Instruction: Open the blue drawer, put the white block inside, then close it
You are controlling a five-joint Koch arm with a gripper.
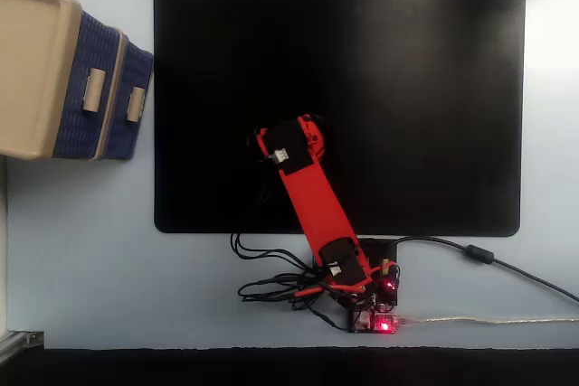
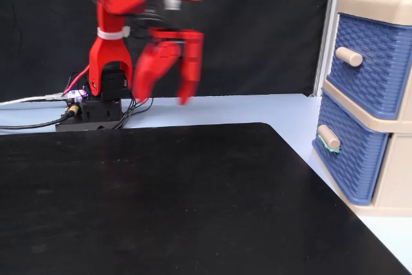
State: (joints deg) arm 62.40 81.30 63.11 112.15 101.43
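The blue drawer point(image 2: 346, 152) sits flush in the cabinet point(image 2: 394, 172), so closing looks done. The white block is unseen, presumably inside. The gripper point(image 2: 161, 94) hangs empty, fingers narrowly parted, well away from the cabinet; only parking seems left.

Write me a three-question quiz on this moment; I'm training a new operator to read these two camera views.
1. True or false: the lower blue drawer is pushed in, its front about level with the upper blue drawer.
2. Where is the gripper? A) on the lower drawer's handle B) in the air above the black mat, well away from the cabinet C) resting flat on the mat
3. Fill in: the white block is ___ in both fixed views.

Key: 1 true. 2 B. 3 not visible.
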